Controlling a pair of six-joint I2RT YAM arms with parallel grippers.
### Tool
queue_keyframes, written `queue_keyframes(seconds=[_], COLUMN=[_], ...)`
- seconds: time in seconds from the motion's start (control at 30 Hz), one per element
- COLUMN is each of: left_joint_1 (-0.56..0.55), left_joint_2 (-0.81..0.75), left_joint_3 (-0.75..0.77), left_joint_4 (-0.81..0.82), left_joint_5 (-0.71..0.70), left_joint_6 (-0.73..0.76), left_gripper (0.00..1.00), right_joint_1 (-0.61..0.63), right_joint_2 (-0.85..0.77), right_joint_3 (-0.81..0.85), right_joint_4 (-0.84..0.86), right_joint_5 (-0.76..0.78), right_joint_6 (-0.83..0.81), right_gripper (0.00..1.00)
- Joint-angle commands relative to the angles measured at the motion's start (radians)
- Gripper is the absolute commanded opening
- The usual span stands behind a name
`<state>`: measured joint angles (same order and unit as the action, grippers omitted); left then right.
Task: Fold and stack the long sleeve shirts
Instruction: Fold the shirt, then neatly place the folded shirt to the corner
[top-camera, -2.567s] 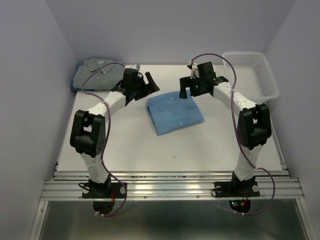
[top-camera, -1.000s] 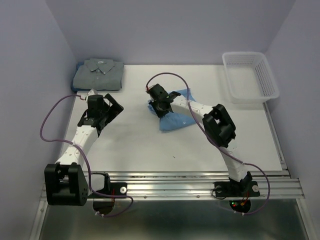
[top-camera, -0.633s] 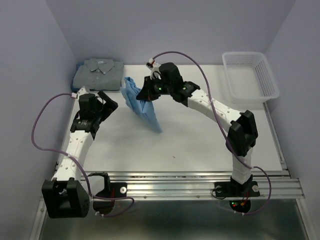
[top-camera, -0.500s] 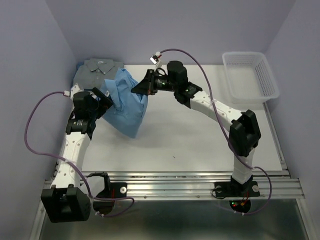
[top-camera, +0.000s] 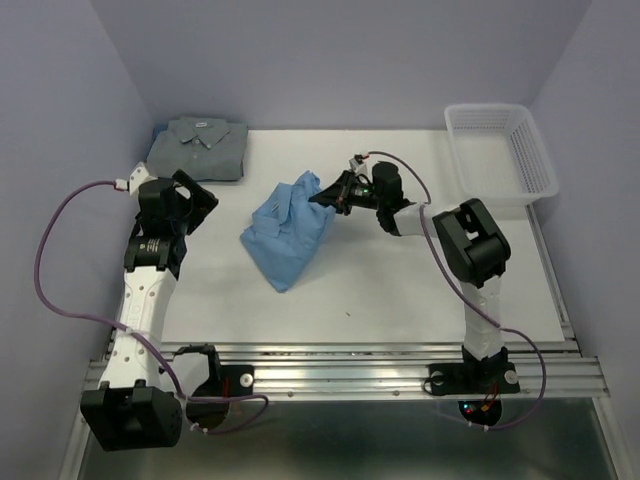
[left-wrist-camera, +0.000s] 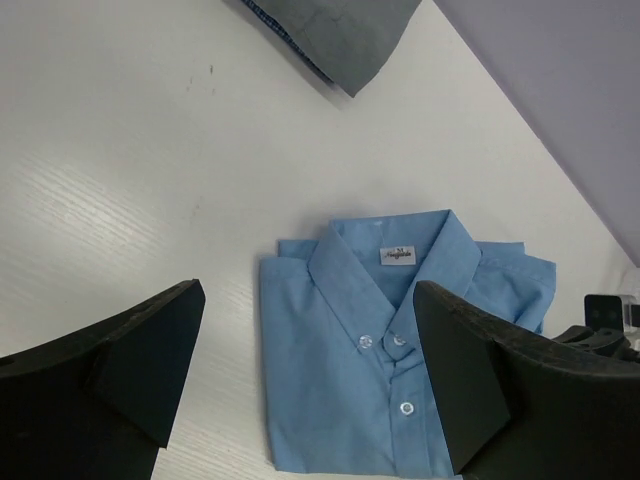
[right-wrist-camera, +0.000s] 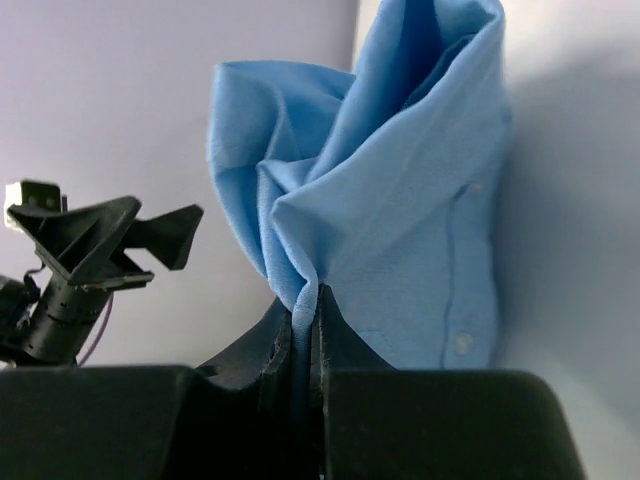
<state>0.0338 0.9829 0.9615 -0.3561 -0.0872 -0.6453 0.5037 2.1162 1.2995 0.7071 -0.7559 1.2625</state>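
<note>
The sky-blue long sleeve shirt (top-camera: 288, 228) hangs crumpled over mid-table. Its far right corner is lifted, because my right gripper (top-camera: 333, 196) is shut on a pinched fold of that blue cloth (right-wrist-camera: 306, 300). The grey-green long sleeve shirt (top-camera: 197, 148) rests folded at the back left corner; only its corner shows in the left wrist view (left-wrist-camera: 340, 35). My left gripper (top-camera: 188, 196) hovers left of the blue shirt, open, with nothing between its fingers (left-wrist-camera: 306, 295).
A white mesh basket (top-camera: 520, 170) stands at the back right of the white table (top-camera: 400, 290). Purple walls close in the left, back and right sides. The right arm reaches across the middle toward the left.
The right gripper has carried the blue shirt from beside the grey-green one back to mid-table, where it still hangs crumpled from the grip. The left gripper has drawn away from the cloth, still open.
</note>
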Motion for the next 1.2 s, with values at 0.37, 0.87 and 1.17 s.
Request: queue_keyframes(seconds=[0.37, 0.87, 1.17], left_joint_1=[0.002, -0.127, -0.238], left_joint_2=[0.155, 0.345, 0.372], left_joint_3=[0.005, -0.079, -0.199], left_joint_4=[0.132, 0.322, 0.469], left_joint_5=[0.182, 0.380, 0.458], left_joint_6=[-0.024, 0.022, -0.036], left_gripper=[0.99, 0.99, 0.99], right_joint_1=[-0.283, -0.338, -0.165], right_joint_2=[-0.074, -0.421, -0.308], right_joint_3=[-0.221, -0.099, 0.032], right_joint_4=[-0.076, -0.934, -0.831], right_joint_5=[-0.094, 0.493, 0.169], right_joint_6=[-0.165, -0.856, -0.931], right_gripper=[0.57, 0.91, 1.00])
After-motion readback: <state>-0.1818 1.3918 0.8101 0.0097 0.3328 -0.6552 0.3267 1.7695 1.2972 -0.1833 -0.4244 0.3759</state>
